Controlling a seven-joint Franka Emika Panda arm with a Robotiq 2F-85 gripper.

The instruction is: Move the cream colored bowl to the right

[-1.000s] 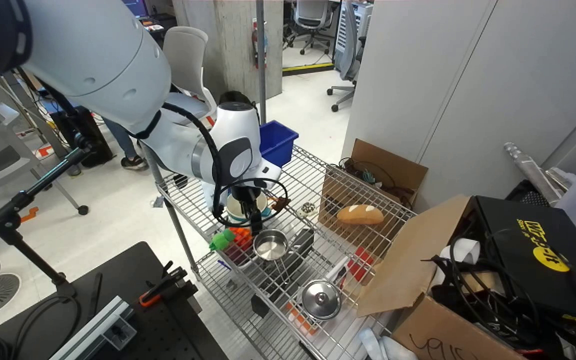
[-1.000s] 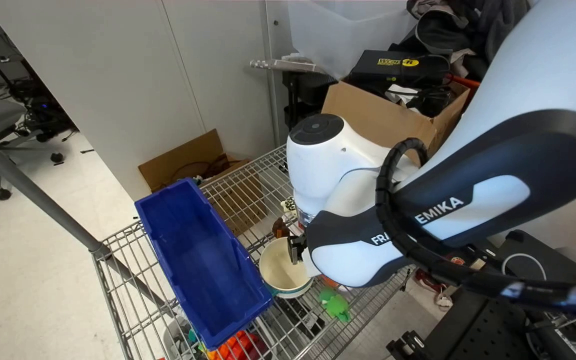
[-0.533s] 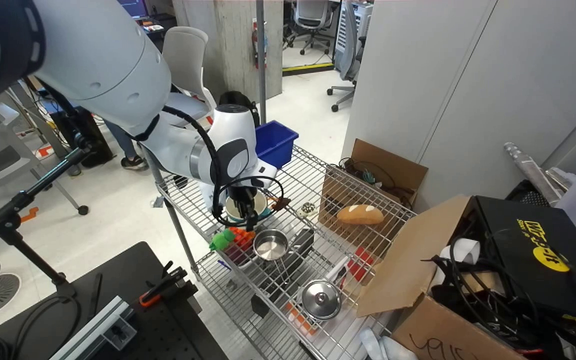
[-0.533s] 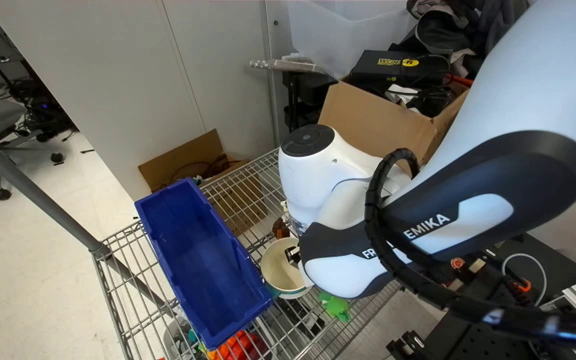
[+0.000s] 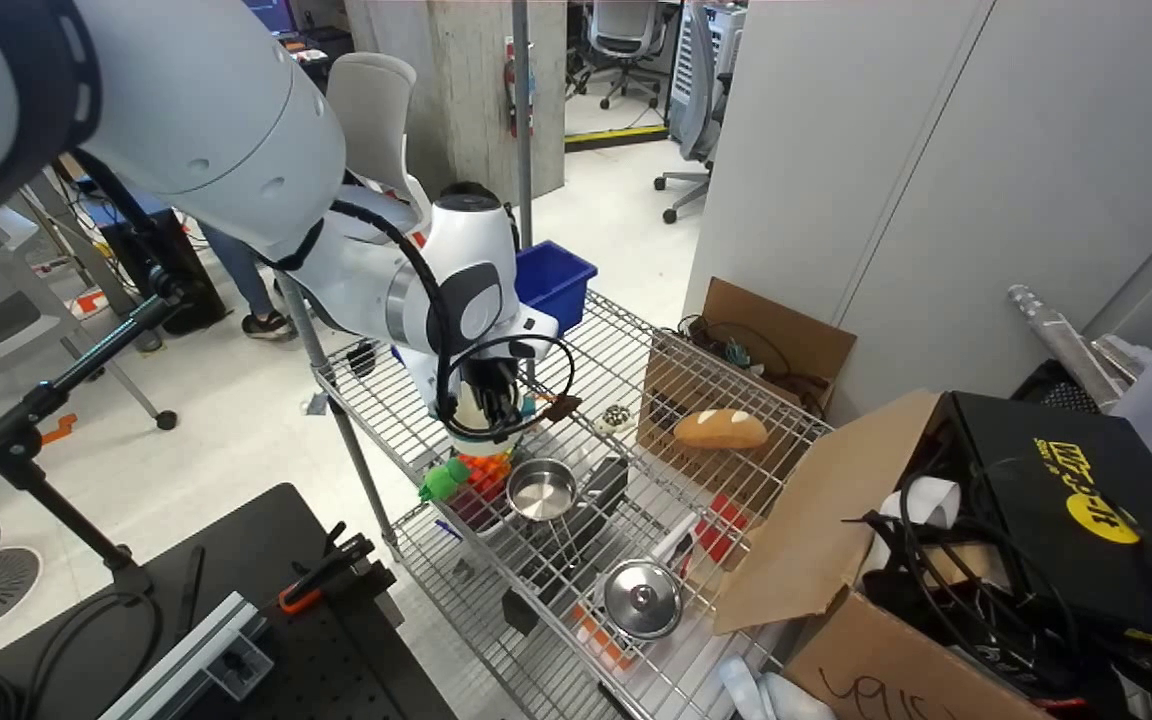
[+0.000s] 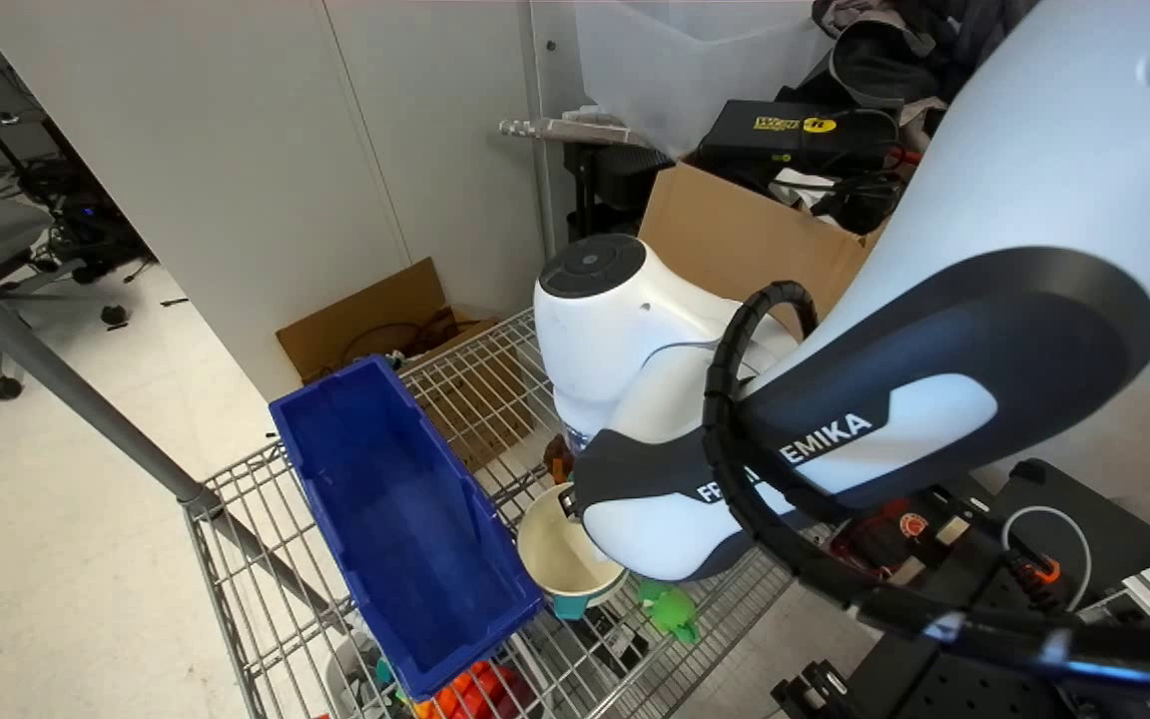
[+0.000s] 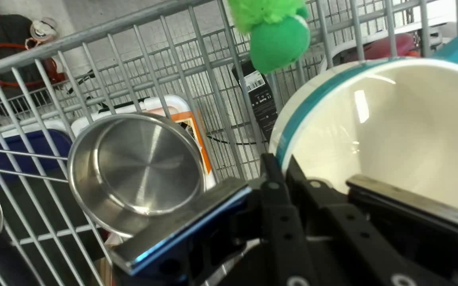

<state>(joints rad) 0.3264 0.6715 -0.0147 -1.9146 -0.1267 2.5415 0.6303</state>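
The fingers (image 7: 270, 172) pinch the cream colored bowl (image 7: 388, 131) by its rim, grip's made! Move right and release look undone; clear of the counter (image 7: 86, 36)? Hard to tell.

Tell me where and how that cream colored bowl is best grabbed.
By the rim, coming down from above, I'd say, with one finger inside and one outside. The cream colored bowl is round and open-mouthed, with a slim wall a gripper can straddle; its full width looks harder to span. The gripper pinches the rim on the side facing the metal pot.
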